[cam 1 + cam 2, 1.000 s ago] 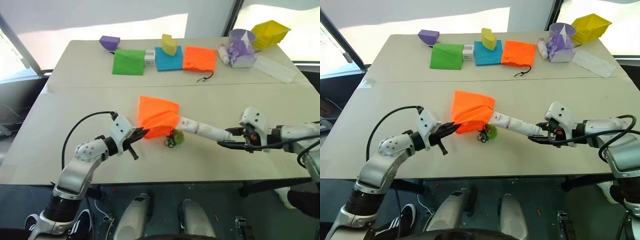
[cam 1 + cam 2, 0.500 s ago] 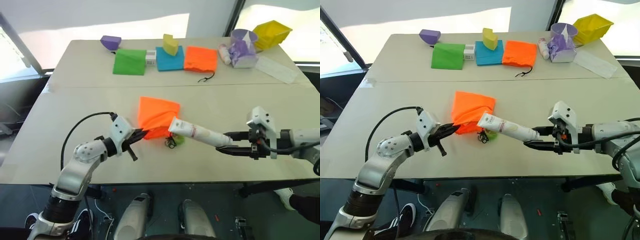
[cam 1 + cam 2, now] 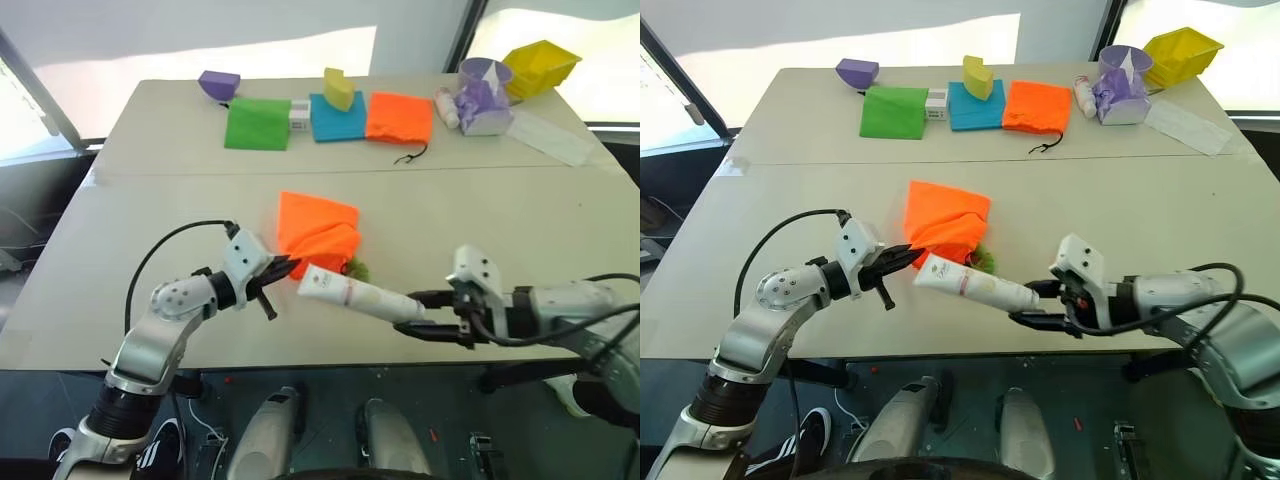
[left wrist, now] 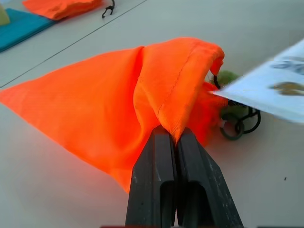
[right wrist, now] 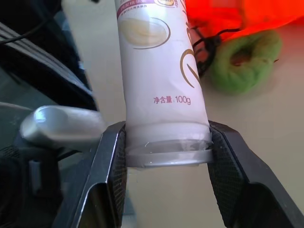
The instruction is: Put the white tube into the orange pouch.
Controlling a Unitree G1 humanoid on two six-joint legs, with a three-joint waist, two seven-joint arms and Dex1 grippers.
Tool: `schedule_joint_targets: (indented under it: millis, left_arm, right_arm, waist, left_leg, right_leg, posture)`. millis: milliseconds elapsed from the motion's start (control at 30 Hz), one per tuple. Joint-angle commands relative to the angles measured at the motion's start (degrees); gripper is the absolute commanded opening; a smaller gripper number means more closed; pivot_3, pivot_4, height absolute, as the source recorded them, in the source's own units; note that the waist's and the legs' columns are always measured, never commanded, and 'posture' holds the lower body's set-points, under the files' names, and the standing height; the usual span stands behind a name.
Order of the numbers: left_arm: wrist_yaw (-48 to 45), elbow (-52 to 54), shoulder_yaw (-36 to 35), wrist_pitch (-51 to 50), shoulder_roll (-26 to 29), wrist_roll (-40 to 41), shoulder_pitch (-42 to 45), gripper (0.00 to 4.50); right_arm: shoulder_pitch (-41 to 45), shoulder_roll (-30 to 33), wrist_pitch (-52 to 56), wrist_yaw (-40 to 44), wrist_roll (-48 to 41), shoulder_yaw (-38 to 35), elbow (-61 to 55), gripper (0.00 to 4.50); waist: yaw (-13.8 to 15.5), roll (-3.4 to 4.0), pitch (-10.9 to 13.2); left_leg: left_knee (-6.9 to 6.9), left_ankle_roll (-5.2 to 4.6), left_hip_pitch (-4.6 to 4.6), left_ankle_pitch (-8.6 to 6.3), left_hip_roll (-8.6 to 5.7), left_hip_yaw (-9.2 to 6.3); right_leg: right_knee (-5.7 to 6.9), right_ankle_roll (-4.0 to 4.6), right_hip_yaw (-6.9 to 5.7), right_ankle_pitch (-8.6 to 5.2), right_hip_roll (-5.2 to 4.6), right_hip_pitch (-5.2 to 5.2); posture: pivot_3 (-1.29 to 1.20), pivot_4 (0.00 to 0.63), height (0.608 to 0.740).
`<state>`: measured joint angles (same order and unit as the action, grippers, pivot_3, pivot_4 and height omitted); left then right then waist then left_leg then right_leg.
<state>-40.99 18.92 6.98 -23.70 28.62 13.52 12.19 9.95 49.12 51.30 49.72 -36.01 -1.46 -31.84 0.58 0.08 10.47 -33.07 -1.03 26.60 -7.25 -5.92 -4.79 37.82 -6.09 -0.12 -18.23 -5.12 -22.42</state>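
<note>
The orange pouch (image 3: pixel 318 232) lies mid-table, its near edge lifted; my left gripper (image 3: pixel 283 266) is shut on that edge, and the left wrist view shows the fabric (image 4: pixel 142 90) pinched between the fingers. Its green pom-pom (image 3: pixel 357 268) and dark cord lie at the pouch's near right corner. My right gripper (image 3: pixel 418 313) is shut on the cap end of the white tube (image 3: pixel 352 292), which it holds above the table in front of the pouch. The tube's crimped end points toward my left gripper and stays outside the pouch. In the right wrist view the tube (image 5: pixel 159 71) sits between both fingers.
Along the far table stand a purple bowl (image 3: pixel 219 84), green pouch (image 3: pixel 258 124), blue pouch (image 3: pixel 337 118) with a yellow piece on it, a second orange pouch (image 3: pixel 399 116), a small bottle (image 3: pixel 445 106), a purple box (image 3: pixel 484 96), a yellow bin (image 3: pixel 541 66) and a white sheet (image 3: pixel 550 136).
My right gripper has swung left and nearer with the tube. The tube's crimped end has come away from the pouch's right side and now lies in front of the pouch. The left gripper has held still.
</note>
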Motion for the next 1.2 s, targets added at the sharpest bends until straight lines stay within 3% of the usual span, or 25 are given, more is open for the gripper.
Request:
schedule_joint_targets:
  millis: [33,200,467,733,1067,1200]
  left_arm:
    - [0.24,3.71,-1.54,-0.9,0.37,1.64,-0.01,0.0]
    - [0.76,4.7,-1.52,-1.78,0.03,2.22,-0.26,0.0]
    - [1.55,3.73,-2.55,-1.42,-0.06,2.33,-0.73,0.0]
    - [0.55,6.26,-1.73,-2.72,0.48,3.92,-0.85,0.0]
    - [1.15,6.3,-0.61,-2.64,0.28,3.55,-1.71,0.0]
    - [1.39,6.05,-0.38,-2.65,-0.34,3.68,-1.77,0.0]
  right_arm:
    - [2.26,-3.55,-2.28,-6.15,4.81,3.3,0.75,1.81]
    - [0.65,-3.81,-2.14,-7.18,6.38,5.72,-1.4,1.81]
    - [-3.54,3.03,-1.39,-0.46,1.39,0.34,-4.1,1.81]
    - [1.17,-7.53,-0.05,-13.23,8.39,6.52,-0.81,1.81]
    - [5.0,-25.18,13.05,-29.79,6.73,7.64,-4.06,1.81]
    - [9.1,-31.73,15.95,-37.83,12.22,10.11,0.59,1.81]
  waist:
    - [0.07,0.02,0.0]
    - [0.27,0.02,0.0]
    - [0.11,0.01,0.0]
    - [0.03,-0.02,-0.03]
    - [0.09,-0.03,-0.04]
    - [-0.32,0.0,-0.05]
  left_leg:
    - [0.0,0.0,0.0,0.0,0.01,-0.01]
    - [-0.02,-0.01,0.02,0.01,-0.03,-0.02]
    - [-0.03,-0.01,-0.06,0.0,-0.01,-0.02]
    - [-0.02,0.0,-0.11,0.0,0.13,0.0]
    - [-0.02,0.0,-0.13,0.0,0.11,0.01]
    - [0.02,0.02,-0.14,0.02,0.12,0.0]
  right_leg:
    - [0.0,0.0,-0.02,0.0,0.0,0.0]
    - [-0.01,-0.02,-0.04,0.01,0.01,-0.01]
    - [0.0,-0.03,-0.04,0.01,0.01,0.09]
    - [0.05,0.05,-0.08,0.09,0.02,0.02]
    - [0.08,0.04,-0.06,0.1,0.07,-0.05]
    - [0.22,0.05,-0.01,0.11,0.11,-0.15]
  posture:
    - [0.0,0.15,0.74]
    - [0.0,0.15,0.74]
    - [0.0,0.15,0.74]
    - [0.0,0.15,0.74]
    - [0.0,0.15,0.74]
    - [0.0,0.15,0.74]
